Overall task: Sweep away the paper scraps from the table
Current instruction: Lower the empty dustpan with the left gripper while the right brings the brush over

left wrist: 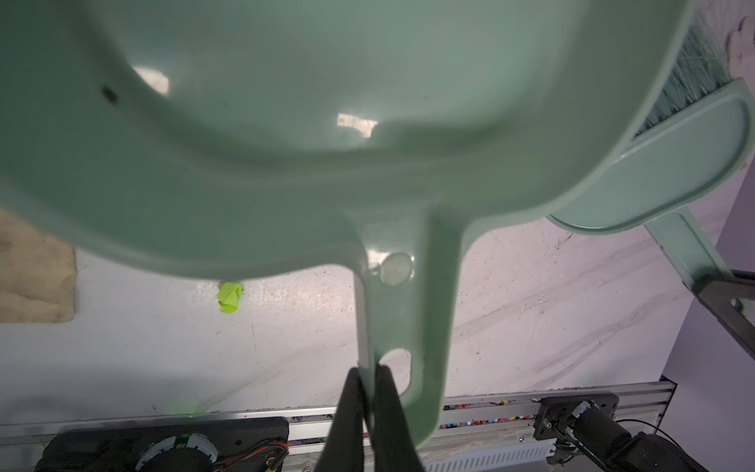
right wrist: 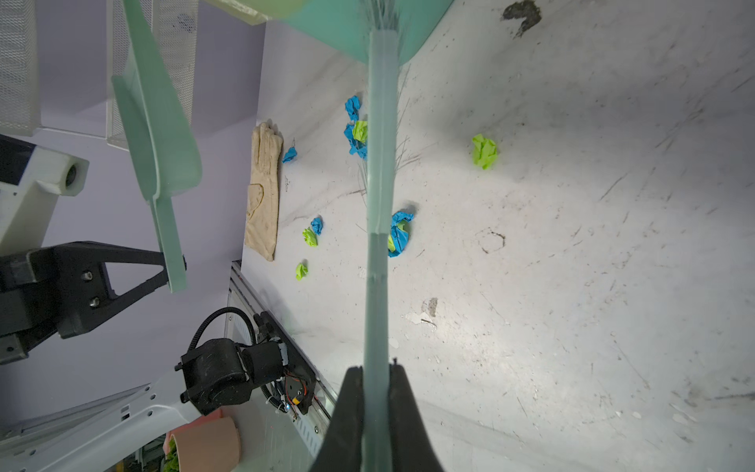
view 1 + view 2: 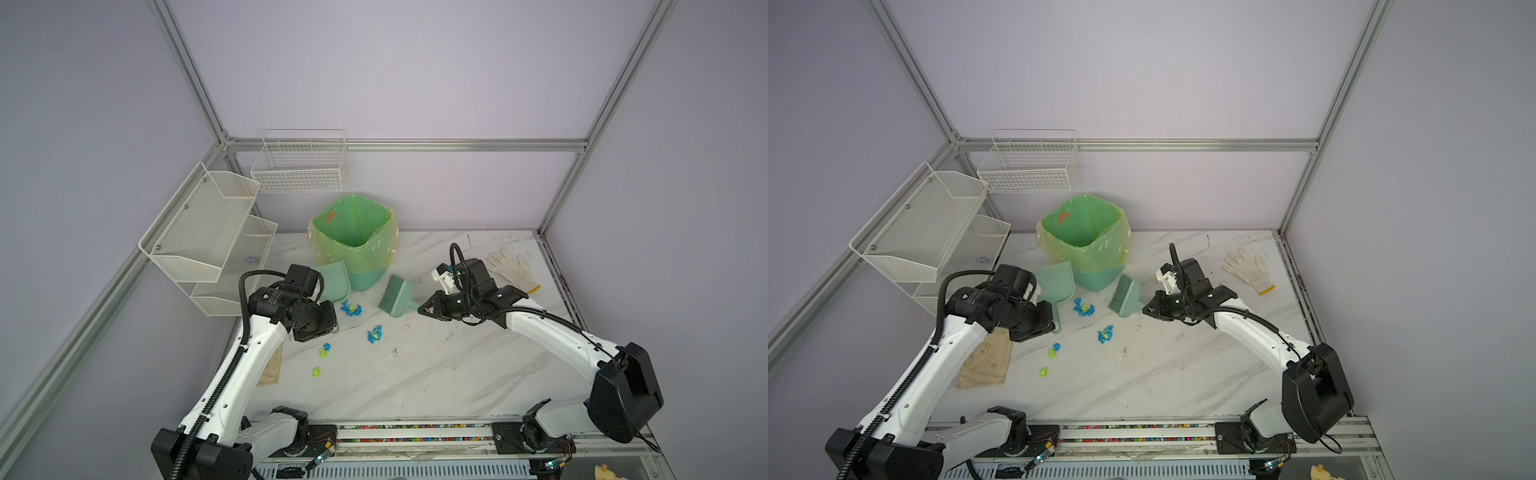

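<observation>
Small blue and yellow-green paper scraps point(image 3: 351, 309) point(image 3: 1105, 333) point(image 2: 310, 235) lie in loose clumps on the white veined table point(image 3: 457, 374), between my two arms. Only one yellow-green scrap point(image 1: 228, 297) shows in the left wrist view. My left gripper point(image 1: 369, 374) point(image 3: 335, 328) is shut on the end of the handle of the green dustpan point(image 1: 286, 143) point(image 3: 334, 282), which stands tilted beside the bin. My right gripper point(image 2: 376, 370) point(image 3: 422, 309) is shut on the handle of the green brush point(image 2: 380, 204) point(image 3: 397, 295), whose bristles point toward the bin, just right of the scraps.
A bin with a green liner point(image 3: 353, 241) stands at the back, close behind dustpan and brush. White gloves point(image 3: 511, 268) lie at the back right, a beige glove point(image 3: 986, 361) at the left edge. A mesh shelf point(image 3: 208, 232) and wire basket point(image 3: 299, 166) hang on the left.
</observation>
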You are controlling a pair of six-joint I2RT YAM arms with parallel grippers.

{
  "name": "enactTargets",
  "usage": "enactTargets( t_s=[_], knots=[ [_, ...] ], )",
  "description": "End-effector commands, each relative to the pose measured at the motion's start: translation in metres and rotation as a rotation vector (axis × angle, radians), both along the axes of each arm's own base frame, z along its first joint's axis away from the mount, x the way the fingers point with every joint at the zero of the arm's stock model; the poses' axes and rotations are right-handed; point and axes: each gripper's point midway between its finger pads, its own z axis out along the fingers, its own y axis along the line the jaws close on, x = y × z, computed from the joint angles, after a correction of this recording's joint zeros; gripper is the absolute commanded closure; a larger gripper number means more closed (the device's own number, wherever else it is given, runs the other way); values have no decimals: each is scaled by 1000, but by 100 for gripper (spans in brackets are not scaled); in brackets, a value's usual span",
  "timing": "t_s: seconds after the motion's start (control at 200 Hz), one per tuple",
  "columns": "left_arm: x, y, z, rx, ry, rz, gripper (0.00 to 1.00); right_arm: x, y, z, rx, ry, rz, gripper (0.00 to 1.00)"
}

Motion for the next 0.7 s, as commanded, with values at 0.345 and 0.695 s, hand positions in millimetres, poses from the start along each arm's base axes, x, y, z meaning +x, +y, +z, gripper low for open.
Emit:
enactTargets(
  t_s=[0.345, 0.695],
  knots=[
    [-7, 25, -21, 104, 19, 92, 100, -28, 59, 2, 53, 32, 67, 100],
    [-4, 26, -12, 109, -5, 91, 100, -35, 92, 0, 77, 52, 84, 100]
  ],
)
